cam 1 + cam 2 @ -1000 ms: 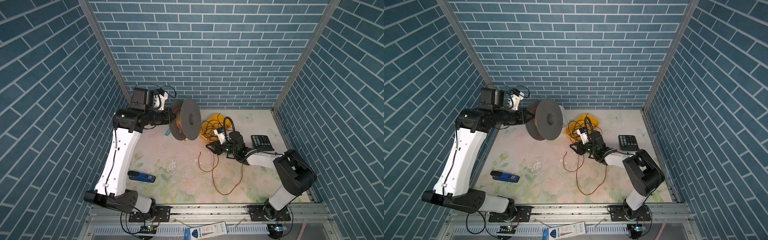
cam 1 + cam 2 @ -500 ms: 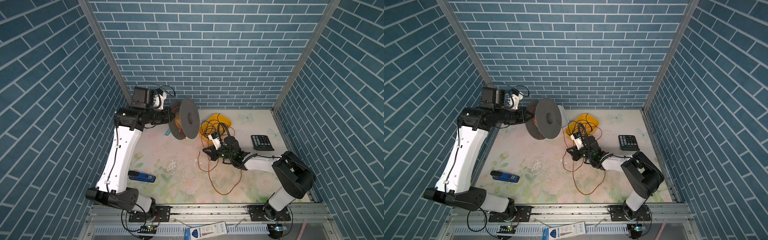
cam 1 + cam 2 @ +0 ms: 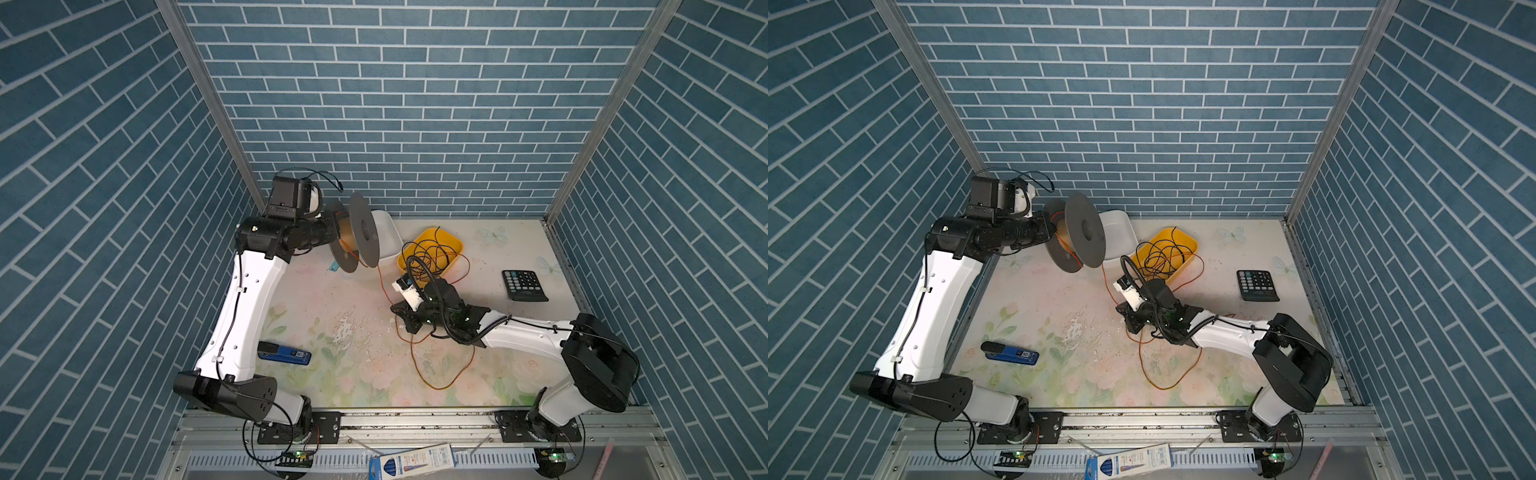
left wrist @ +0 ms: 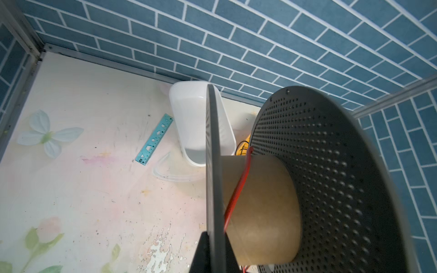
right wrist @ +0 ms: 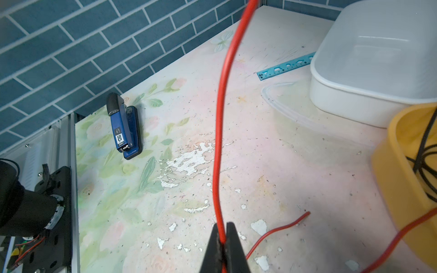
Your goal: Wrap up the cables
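The cables are a single thin orange-brown wire [image 3: 441,389]. It looks red in the wrist views [image 5: 220,141]. It hangs from a grey-flanged spool [image 3: 363,237] with a cardboard core [image 4: 257,201] and lies in loose loops on the floral table [image 3: 1163,388]. My left gripper [image 4: 214,248] is shut on the edge of one spool flange. It holds the spool up near the back wall [image 3: 1084,235]. My right gripper [image 5: 221,238] is low over the table's middle [image 3: 401,320], shut on the wire between the spool and the loops.
A yellow bowl [image 3: 457,245] holding a black wire tangle and a white tub [image 3: 388,232] stand behind the right gripper. A calculator [image 3: 524,285] lies at the right and a blue stapler [image 3: 284,354] at the front left. A teal ruler [image 4: 155,139] lies under the spool.
The right gripper has closed on the wire and has moved left and toward the table's front. The left arm and the spool have shifted a little, the spool to the left.
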Controlling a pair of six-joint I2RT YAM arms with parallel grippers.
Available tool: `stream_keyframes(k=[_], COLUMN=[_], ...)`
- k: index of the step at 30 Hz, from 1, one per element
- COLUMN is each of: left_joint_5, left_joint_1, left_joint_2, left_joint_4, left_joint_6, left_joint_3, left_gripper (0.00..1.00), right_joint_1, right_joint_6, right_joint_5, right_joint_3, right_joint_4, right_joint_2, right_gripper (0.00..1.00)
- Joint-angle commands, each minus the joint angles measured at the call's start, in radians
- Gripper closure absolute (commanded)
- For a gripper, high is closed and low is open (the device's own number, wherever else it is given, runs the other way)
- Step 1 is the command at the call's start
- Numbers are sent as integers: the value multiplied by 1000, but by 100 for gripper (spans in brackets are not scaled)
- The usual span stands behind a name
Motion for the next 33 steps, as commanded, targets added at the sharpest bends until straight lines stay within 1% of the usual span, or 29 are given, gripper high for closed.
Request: stream_keyframes(k=[1,5,12,17,21,23,28,33], left_joint_5=[-97,-169,-337,-405,-489,-524,-615,-669], left_joint_1=[5,-5,-38,-72,-127,-155,-224,-291], left_joint_2=[-12,-15,-39,-40,-30,-28,-31,-30], left_joint_4=[130,171,259,296,290,283,260,215], left_joint_6=[-42,-52,-51,-46,-13,3,50,82], left_joint_3=[-23,-63,-173,-227,-249,-259,-278,-288], left_gripper=[100,100,100,100,100,100,100,100], right_joint_1=[43,91,176,204,209,209,208,198], right_joint_6=[-82,-111,-186,-217,-223,-215,-217,-239], right_joint_5=[68,92,178,200,234,278,383,489], right_joint_3=[69,123,249,325,391,423,539,594], right_joint_4=[-99,-152,-260,-305,-348,-370,-487,-519], right_joint_2=[-7,-1,9,17,15,9,16,26], right_gripper=[100,100,100,100,100,100,100,100])
